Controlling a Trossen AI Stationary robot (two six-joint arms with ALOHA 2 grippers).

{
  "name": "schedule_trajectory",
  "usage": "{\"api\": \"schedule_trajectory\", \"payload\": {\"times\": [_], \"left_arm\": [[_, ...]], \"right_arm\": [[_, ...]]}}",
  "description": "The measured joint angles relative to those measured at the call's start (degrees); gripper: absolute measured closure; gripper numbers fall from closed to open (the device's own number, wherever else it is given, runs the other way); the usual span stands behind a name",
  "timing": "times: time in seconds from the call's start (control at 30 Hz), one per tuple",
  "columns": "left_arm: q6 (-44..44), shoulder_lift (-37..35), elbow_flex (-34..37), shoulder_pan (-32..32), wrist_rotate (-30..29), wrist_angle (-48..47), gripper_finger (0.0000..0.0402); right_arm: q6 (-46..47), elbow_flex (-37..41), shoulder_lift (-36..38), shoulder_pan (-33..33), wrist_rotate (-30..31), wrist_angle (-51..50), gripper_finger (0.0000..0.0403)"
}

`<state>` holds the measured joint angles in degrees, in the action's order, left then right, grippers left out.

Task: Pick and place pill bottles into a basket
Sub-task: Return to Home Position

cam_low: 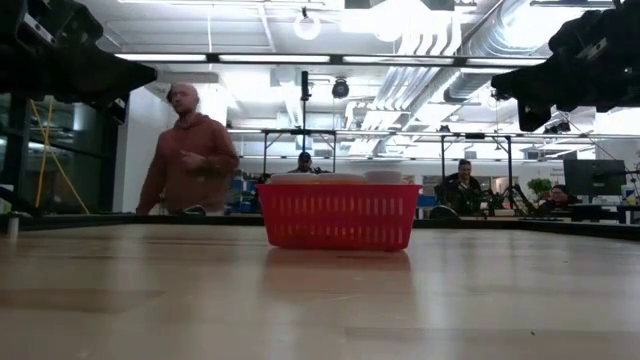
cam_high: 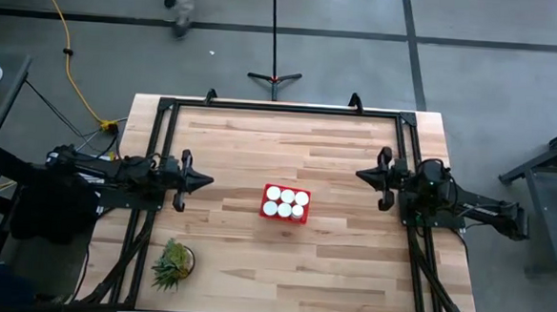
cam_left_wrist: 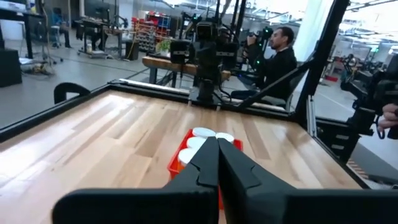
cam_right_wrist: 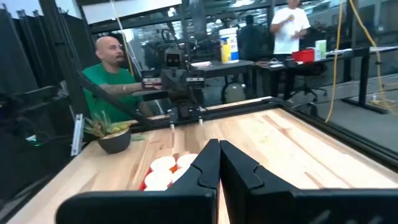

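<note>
The red basket (cam_high: 285, 204) stands on the middle of the table, resting on its base; it also shows in the low view (cam_low: 338, 216). Several pill bottles with white caps (cam_high: 286, 202) stand upright inside it; their caps show in the left wrist view (cam_left_wrist: 202, 133) and the right wrist view (cam_right_wrist: 163, 165). My left gripper (cam_high: 207, 181) is shut and empty, left of the basket and above the table. My right gripper (cam_high: 361, 174) is shut and empty, right of the basket and above the table.
A small green spiky plant in a pot (cam_high: 173, 264) stands near the table's front left. A black frame (cam_high: 281, 108) runs along the table's far edge and sides. People stand and sit in the room beyond the table (cam_low: 190, 155).
</note>
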<state>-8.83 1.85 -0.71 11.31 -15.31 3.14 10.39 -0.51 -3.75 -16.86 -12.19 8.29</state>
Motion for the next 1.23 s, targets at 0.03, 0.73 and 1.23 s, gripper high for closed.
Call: {"api": "schedule_trajectory", "payload": {"times": [0.03,0.73,1.23], "left_arm": [[0.0,0.1,0.0,0.0,0.2,0.0,0.036],[-0.5,0.5,0.1,0.0,1.3,-0.2,0.035],[-0.5,0.5,0.1,0.0,1.3,-0.2,0.0349]], "right_arm": [[-0.2,0.0,0.0,0.0,0.2,-0.1,0.0402],[-0.4,0.0,0.0,0.0,0.3,-5.1,0.0402],[-0.4,0.0,0.0,0.0,0.3,-5.4,0.0402]]}}
